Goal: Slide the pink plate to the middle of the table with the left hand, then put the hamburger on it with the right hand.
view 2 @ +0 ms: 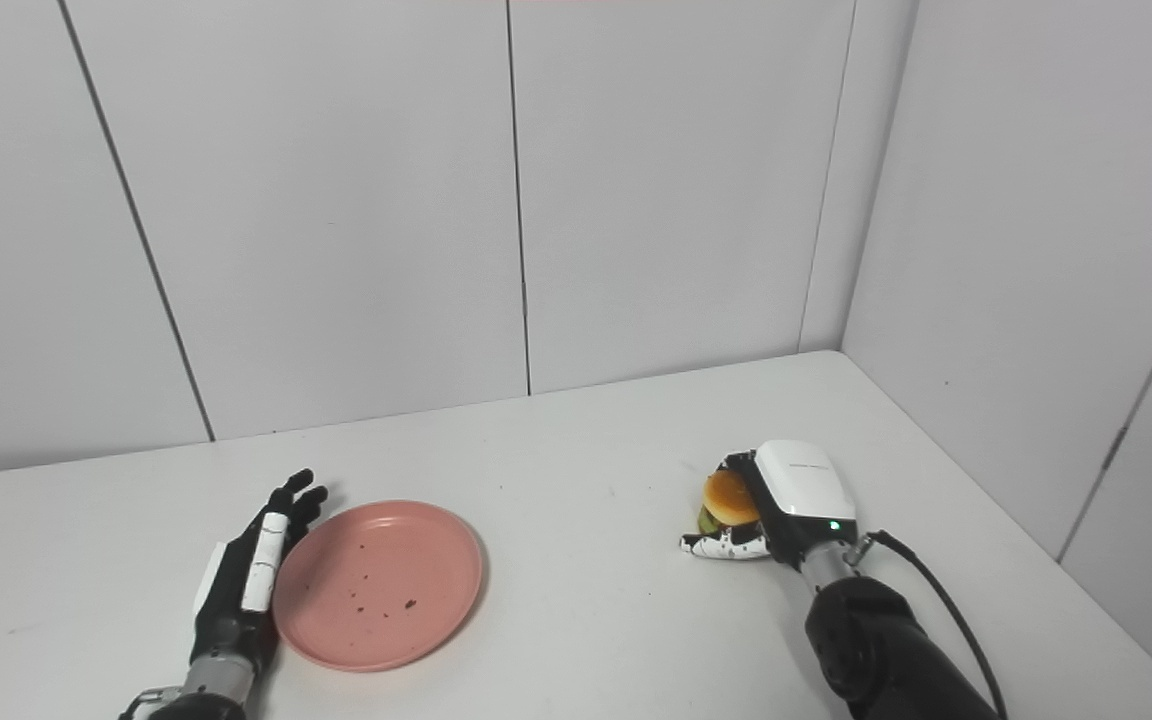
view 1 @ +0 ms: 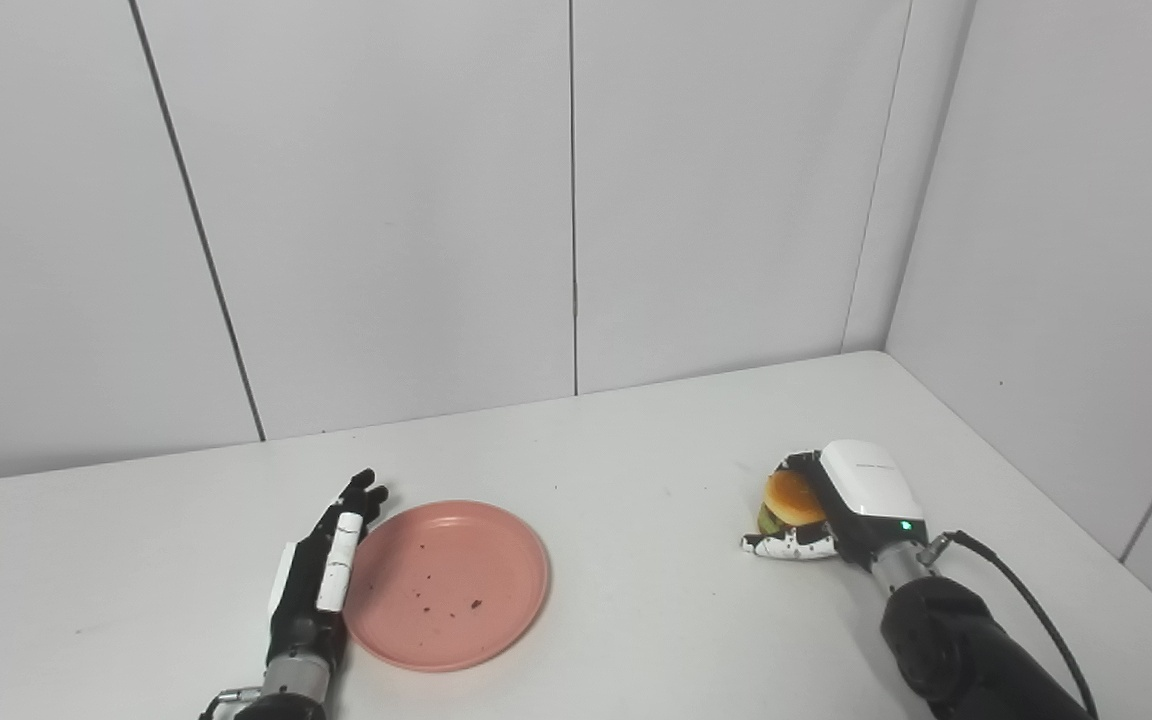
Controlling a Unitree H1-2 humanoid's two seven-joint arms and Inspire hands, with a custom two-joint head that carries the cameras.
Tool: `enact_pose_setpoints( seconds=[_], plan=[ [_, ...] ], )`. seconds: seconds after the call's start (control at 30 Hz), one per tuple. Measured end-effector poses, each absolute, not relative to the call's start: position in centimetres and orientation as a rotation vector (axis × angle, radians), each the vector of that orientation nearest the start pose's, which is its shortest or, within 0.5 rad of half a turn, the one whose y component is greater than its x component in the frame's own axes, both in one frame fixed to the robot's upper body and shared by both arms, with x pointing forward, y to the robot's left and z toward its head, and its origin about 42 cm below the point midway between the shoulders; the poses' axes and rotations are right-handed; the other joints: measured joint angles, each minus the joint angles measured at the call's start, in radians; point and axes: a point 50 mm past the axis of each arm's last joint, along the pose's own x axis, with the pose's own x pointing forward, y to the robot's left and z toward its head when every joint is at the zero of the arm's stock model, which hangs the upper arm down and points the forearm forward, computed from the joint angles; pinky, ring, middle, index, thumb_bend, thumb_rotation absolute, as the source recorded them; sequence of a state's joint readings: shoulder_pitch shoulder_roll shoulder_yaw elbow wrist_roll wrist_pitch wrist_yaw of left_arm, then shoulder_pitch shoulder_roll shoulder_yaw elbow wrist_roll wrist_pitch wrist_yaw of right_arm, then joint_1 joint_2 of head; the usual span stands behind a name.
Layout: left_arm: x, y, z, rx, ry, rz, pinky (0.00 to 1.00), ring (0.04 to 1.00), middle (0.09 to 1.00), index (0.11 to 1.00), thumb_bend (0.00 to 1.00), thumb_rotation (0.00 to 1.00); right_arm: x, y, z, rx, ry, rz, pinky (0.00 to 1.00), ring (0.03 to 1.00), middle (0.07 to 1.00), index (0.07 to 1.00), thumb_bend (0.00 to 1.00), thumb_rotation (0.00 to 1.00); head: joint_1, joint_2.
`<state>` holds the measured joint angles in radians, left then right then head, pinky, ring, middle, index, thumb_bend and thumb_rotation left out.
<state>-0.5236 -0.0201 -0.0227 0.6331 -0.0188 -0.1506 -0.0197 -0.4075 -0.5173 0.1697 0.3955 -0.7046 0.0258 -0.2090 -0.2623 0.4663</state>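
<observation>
The pink plate (view 1: 446, 585) lies flat on the white table (view 1: 636, 470), left of centre, with a few dark crumbs on it. My left hand (view 1: 321, 575) is open with its fingers stretched out, edge-on against the plate's left rim. The hamburger (view 1: 791, 500) sits at the right side of the table, with an orange bun and green lettuce. My right hand (view 1: 836, 505) is curled around the hamburger, thumb (view 1: 781, 545) in front and fingers behind it. I cannot tell whether the hamburger is lifted off the table.
White wall panels close the table at the back and on the right. A black cable (view 1: 1026, 600) runs along my right forearm. The bare tabletop (view 1: 646, 560) lies between the plate and the hamburger.
</observation>
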Motion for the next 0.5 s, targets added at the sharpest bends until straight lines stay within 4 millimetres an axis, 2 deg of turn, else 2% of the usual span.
enact_pose_setpoints(
  seconds=[0.17,0.3,0.5],
  plan=[
    [43.7,14.7,11.4,0.006,-0.022,-0.177,0.96,0.904,0.852,0.842,0.79,0.95,41.0,-35.1,18.4,-1.253,-0.174,-0.129,0.33,0.386,0.484,0.493,0.68,0.31,0.008,0.009],
    [43.6,14.6,11.4,0.005,-0.022,-0.178,0.94,0.905,0.855,0.843,0.79,0.95,40.9,-33.8,20.4,-1.254,-0.214,-0.102,0.41,0.493,0.579,0.504,0.66,0.35,0.017,0.011],
    [43.5,14.4,11.4,0.006,-0.024,-0.181,0.94,0.907,0.861,0.849,0.77,0.96,41.0,-32.4,22.7,-1.259,-0.265,-0.069,0.41,0.489,0.588,0.521,0.66,0.38,0.047,0.018]
  ],
)
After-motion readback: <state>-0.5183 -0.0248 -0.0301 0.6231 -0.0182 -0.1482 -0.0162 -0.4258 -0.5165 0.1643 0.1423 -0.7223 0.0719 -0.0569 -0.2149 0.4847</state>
